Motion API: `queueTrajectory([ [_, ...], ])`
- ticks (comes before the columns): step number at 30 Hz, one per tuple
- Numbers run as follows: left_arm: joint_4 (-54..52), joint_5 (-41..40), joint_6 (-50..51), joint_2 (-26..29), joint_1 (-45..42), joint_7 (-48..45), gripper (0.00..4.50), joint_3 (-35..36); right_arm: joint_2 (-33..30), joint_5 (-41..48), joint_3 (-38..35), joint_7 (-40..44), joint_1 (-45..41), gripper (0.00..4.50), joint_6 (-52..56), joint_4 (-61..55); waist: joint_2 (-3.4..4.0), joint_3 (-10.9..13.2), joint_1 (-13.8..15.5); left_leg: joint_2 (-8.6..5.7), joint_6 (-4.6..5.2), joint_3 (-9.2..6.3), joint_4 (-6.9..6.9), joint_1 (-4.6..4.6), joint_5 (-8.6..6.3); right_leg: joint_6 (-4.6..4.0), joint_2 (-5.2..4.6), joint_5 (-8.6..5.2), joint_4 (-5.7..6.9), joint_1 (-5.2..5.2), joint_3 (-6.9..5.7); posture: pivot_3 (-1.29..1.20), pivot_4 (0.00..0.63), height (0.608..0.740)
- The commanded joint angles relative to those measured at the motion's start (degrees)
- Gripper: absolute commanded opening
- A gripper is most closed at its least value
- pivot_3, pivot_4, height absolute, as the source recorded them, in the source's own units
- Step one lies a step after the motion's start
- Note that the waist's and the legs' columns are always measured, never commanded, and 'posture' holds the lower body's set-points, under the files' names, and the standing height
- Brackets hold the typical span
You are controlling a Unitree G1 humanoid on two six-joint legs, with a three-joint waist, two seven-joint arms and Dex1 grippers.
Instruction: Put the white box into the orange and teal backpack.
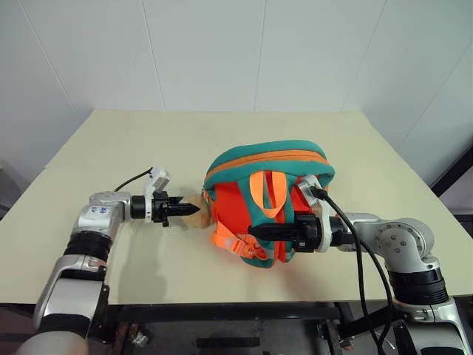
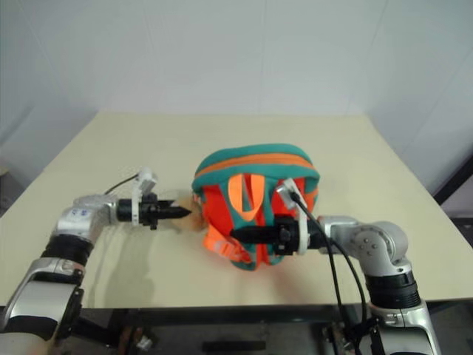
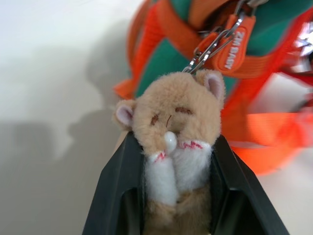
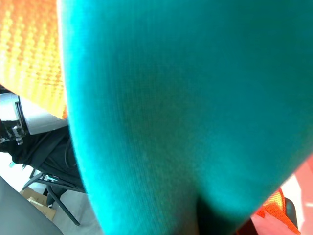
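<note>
A cream-coloured table [image 1: 111,148] stands against white walls. The orange and teal backpack [image 1: 266,192] sits upright near the middle of the front edge, straps facing the robot, its teal-banded top looking closed.

The left gripper [image 1: 177,208] reaches in level from the left side of the table, its two black fingers [image 3: 122,196] clamped around a tan plush toy [image 3: 176,147] that hangs from a metal clip on the backpack's left side. The right gripper [image 1: 260,231] lies across the front of the backpack, fingers pinched together on what looks like a teal strap (teal fabric presses right up against its wrist camera).

The white box is nowhere on the tabletop; whether it is already inside the backpack cannot be told.

To do this step well, let go of the toy gently rather than tugging it, and keep the backpack steady and upright.
</note>
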Motion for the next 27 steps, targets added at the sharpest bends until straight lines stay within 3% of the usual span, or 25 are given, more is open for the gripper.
queueTrajectory([
  [1, 1.65, -1.58, -1.37, -1.45, -0.85, 2.81, 1.09, 4.54, 0.55, 1.96, -0.67, -0.17, 0.24, 0.08, 0.4, -1.84, -0.01, 0.0, -0.04, 0.0, 0.0, 0.0, 0.02, -0.01, 0.0, 0.0, 0.0, 0.01, 0.0, 0.0, 0.0, 0.0, 0.15, 0.74],
  [9, -5.87, -1.17, -1.59, 1.7, 3.66, -3.94, 1.09, 4.75, 0.21, 3.12, -1.0, -0.32, 0.66, 0.08, 0.92, -2.48, 0.0, 0.0, -0.15, 0.0, 0.0, 0.01, -0.13, 0.01, -0.01, 0.0, 0.01, 0.01, -0.04, -0.03, 0.0, 0.0, 0.15, 0.74],
  [10, -7.54, -1.51, -0.52, 1.96, 4.27, -3.52, 1.09, 5.18, 0.11, 3.42, -1.13, -0.2, 0.64, 0.41, 1.04, -2.55, 0.0, 0.0, -0.08, 0.0, 0.0, 0.01, -0.15, 0.0, -0.01, -0.01, 0.01, 0.01, -0.04, -0.03, 0.0, 0.0, 0.15, 0.74],
  [16, -21.2, -5.4, 3.77, 3.89, 9.81, -3.66, 3.05, 8.3, -1.95, 5.94, -2.55, 1.07, 0.31, 2.41, 1.36, -4.36, 0.0, 0.0, -0.06, 0.0, 0.0, 0.01, -0.16, -0.02, -0.01, -0.01, 0.0, 0.01, -0.1, -0.02, 0.0, 0.0, 0.15, 0.74],
  [20, -26.97, -2.49, -1.4, 10.71, 13.13, -5.13, 4.38, 9.14, -8.94, -2.75, 0.93, 5.81, 1.89, 3.82, -6.16, -7.32, 0.01, 0.01, -0.26, 0.01, 0.0, 0.04, -0.27, 0.0, -0.01, -0.03, 0.01, -0.01, -0.12, -0.07, 0.01, 0.0, 0.15, 0.74],
  [22, -27.55, -3.3, -0.73, 12.9, 12.89, -4.43, 4.5, 10.5, -11.83, -5.94, 2.05, 8.65, 3.02, 4.48, -9.9, -7.76, 0.01, 0.01, -0.09, 0.02, -0.01, 0.03, -0.31, 0.0, -0.02, -0.07, 0.01, -0.03, -0.15, -0.09, 0.0, 0.0, 0.15, 0.74],
  [27, -26.66, -3.61, -1.55, 17.15, 13.82, -4.49, 4.5, 12.81, -15.38, -16.56, 2.57, 12.54, 4.77, 4.48, -23.81, -5.19, 0.01, 0.01, 0.05, 0.0, -0.03, 0.1, -0.25, 0.01, -0.03, -0.06, -0.04, -0.02, -0.27, -0.03, 0.0, 0.0, 0.15, 0.74],
])
